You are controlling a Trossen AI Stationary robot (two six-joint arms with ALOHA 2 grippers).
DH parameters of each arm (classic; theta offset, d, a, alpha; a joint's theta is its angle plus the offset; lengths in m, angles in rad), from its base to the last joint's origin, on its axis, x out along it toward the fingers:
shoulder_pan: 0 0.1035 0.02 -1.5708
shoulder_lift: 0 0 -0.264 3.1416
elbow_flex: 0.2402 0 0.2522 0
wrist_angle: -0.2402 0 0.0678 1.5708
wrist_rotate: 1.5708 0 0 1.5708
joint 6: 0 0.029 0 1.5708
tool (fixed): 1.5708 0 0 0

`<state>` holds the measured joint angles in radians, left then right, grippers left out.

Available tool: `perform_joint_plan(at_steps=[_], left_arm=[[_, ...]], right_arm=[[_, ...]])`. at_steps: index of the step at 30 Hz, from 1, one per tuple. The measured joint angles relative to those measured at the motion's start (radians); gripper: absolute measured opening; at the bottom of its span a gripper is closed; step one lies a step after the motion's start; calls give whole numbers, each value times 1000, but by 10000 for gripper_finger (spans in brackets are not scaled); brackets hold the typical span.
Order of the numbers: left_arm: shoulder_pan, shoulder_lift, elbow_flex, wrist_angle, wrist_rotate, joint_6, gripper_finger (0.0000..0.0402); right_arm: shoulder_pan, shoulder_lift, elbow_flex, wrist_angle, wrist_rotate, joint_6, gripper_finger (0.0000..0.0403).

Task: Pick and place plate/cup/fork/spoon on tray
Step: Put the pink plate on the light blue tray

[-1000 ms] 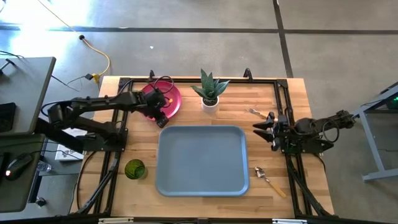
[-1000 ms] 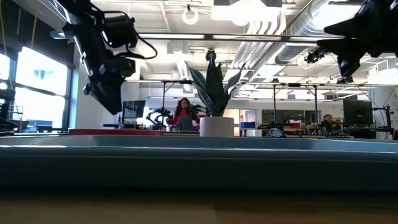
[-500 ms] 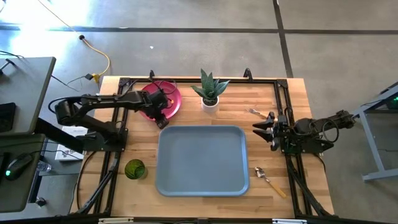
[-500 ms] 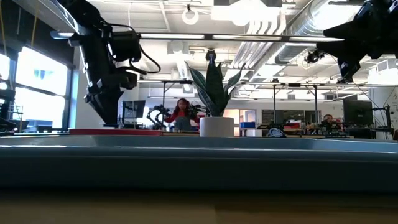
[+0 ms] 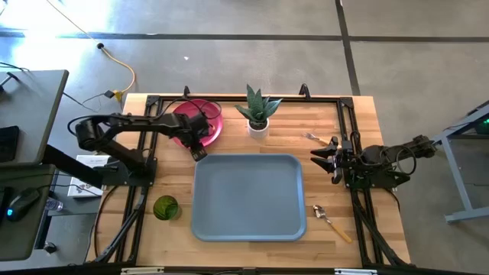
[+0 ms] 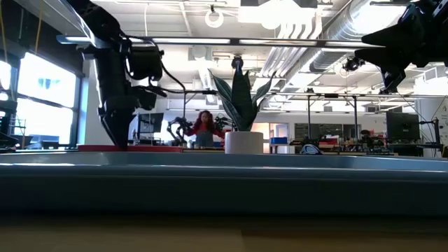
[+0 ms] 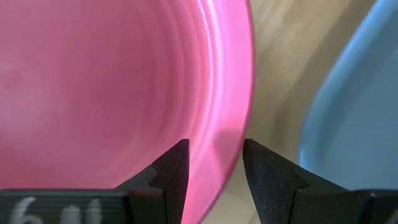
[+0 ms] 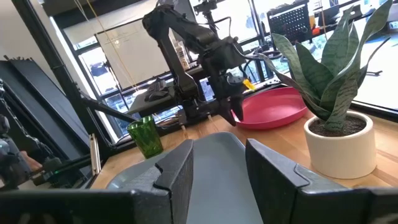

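High view. The left gripper [image 5: 199,149] hung at the 5 o'clock edge of the pink-red plate [image 5: 200,119], which lay at the table's 11 o'clock, just beyond the far-left corner of the empty grey-blue tray [image 5: 248,197]. The green cup [image 5: 166,207] stood at 8 o'clock, the fork [image 5: 312,138] at 2 o'clock, the spoon [image 5: 331,220] at 4 o'clock. The right gripper [image 5: 322,159] waited beside the tray's right rim.

Low view. The left gripper [image 6: 115,133] pointed down at the plate [image 6: 129,148], seen only as a thin red line behind the tray [image 6: 224,178] rim; contact could not be judged.

Left wrist view. The fingers [image 7: 171,177] stood apart, straddling the plate [image 7: 112,87] rim, with the tray [image 7: 354,106] close beside it. A shallow bite on this low, sloping lip would likely let the plate slip or tilt out on lifting.

Right wrist view. The right gripper [image 8: 217,165] stood with its fingers apart, holding nothing. The potted plant [image 8: 339,99] stood near the plate [image 8: 273,107]; a wide swing toward the tray [image 8: 211,155] might clip its leaves.
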<state>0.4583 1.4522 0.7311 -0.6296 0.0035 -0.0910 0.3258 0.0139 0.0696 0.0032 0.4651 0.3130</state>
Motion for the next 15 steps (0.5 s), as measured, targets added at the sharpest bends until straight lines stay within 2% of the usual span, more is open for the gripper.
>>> perform_joint_plan(at_steps=[7, 15], left_arm=[[0, 56, 1, 3, -52, 25, 116], [-2, 50, 3, 15, -66, 53, 38]], right_arm=[[0, 0, 0, 0, 2, 3, 138], [0, 0, 0, 0, 15, 2, 138]])
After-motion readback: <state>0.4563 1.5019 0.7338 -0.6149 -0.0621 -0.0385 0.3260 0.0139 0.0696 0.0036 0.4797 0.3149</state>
